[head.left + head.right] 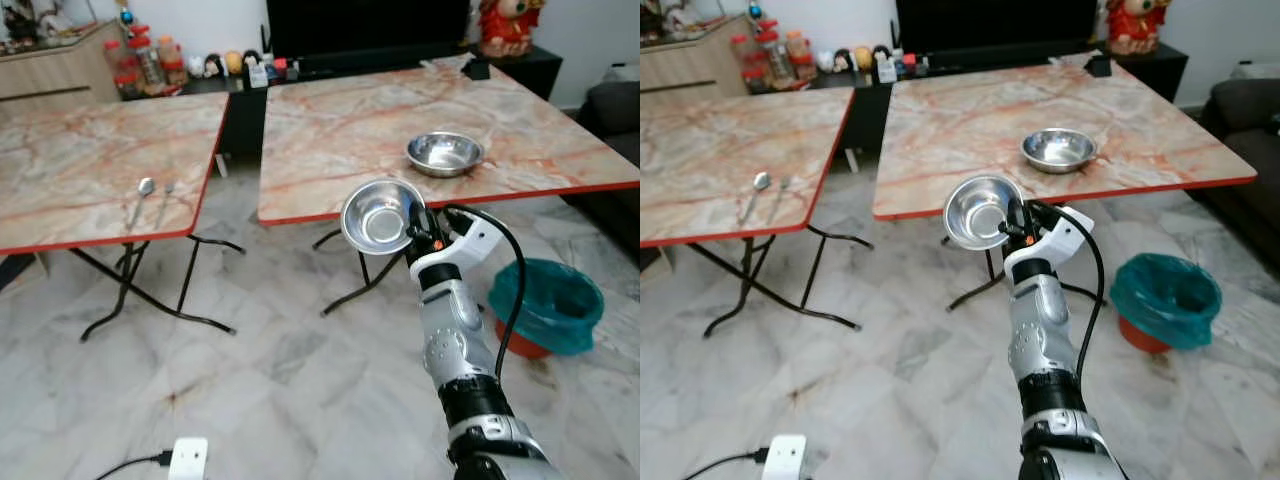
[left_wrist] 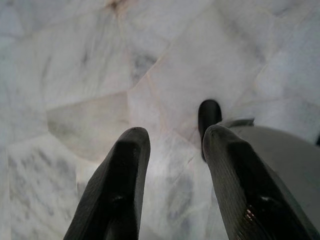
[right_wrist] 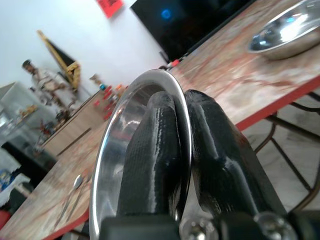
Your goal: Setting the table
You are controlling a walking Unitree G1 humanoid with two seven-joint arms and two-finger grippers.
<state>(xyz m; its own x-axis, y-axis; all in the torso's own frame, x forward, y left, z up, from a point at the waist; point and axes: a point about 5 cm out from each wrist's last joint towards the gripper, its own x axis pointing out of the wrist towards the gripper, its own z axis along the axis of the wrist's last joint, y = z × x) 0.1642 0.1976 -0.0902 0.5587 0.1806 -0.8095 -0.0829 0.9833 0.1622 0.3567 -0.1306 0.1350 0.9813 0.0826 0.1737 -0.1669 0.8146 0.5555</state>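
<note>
right gripper (image 3: 181, 150) jaws clenched on the rim of a steel bowl (image 1: 378, 216), tilted before the right bench (image 1: 330, 140); bowl partly cropped in wrist view. second bowl (image 1: 444, 153) rests on that bench. left gripper (image 2: 172, 165) jaws released over floor.

No legible text — bottle labels seemingly blurred.

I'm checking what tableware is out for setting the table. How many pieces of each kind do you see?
Steel bowls: 2 (one on the right table, one held by its rim in the right gripper, bowl at)
Spoons: 1 (on the left table)
Other slim utensil beside the spoon, kind unclear: 1
Total: 4
</note>
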